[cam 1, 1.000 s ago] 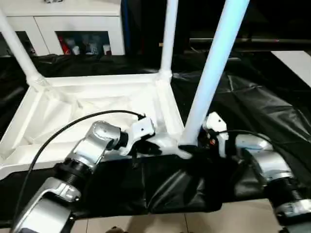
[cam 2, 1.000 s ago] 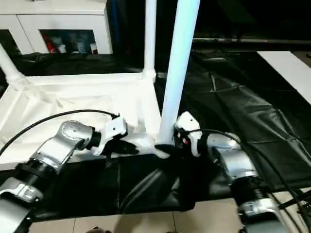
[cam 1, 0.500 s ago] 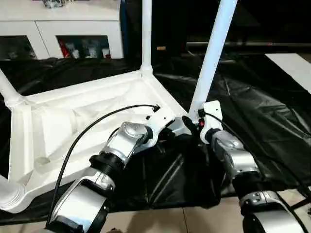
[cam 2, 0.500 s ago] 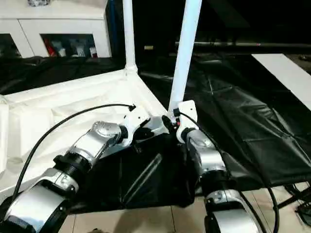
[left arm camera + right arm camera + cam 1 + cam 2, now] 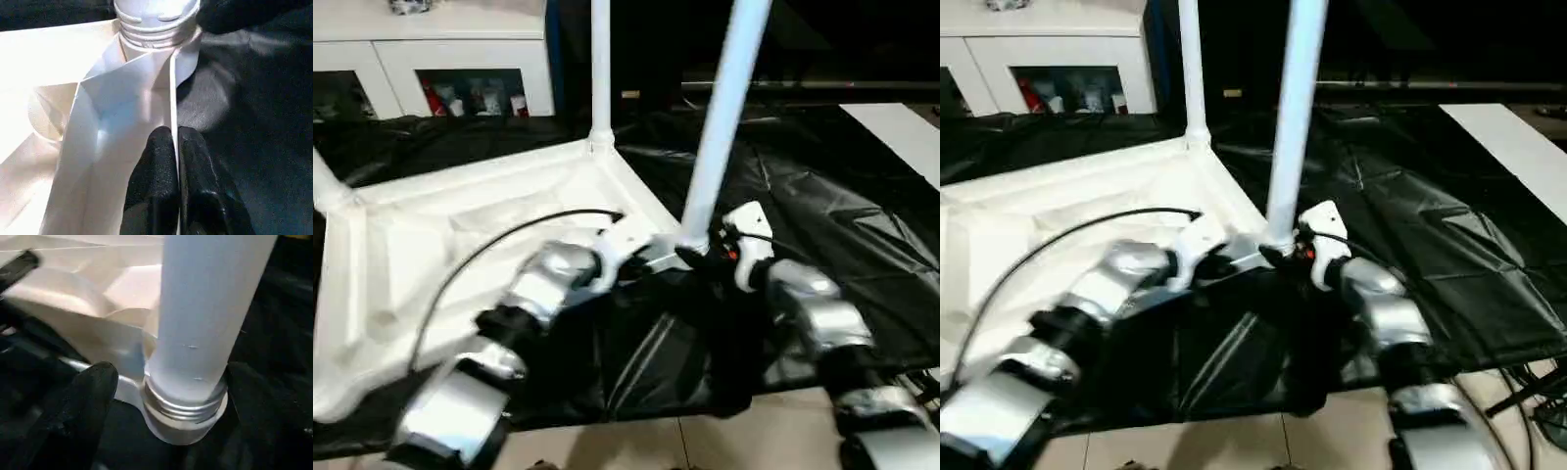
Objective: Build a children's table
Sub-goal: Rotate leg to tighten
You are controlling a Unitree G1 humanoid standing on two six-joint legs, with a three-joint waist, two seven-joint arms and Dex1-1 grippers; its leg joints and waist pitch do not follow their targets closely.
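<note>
The white plastic ribbed tabletop (image 5: 460,245) lies underside-up on the black cloth-covered work table (image 5: 822,206). My left gripper (image 5: 175,147) pinches its rim (fingers nearly together); my right gripper (image 5: 161,382) straddles the white tubular leg (image 5: 720,117), fingers spread, contact unclear. The leg's top is cut off.

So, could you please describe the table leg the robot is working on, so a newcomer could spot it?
On the black cloth lies the upturned white tabletop. At its corner nearest the robot stands the nearest leg, between the left gripper and the right gripper. The far leg rises beyond it.
</note>
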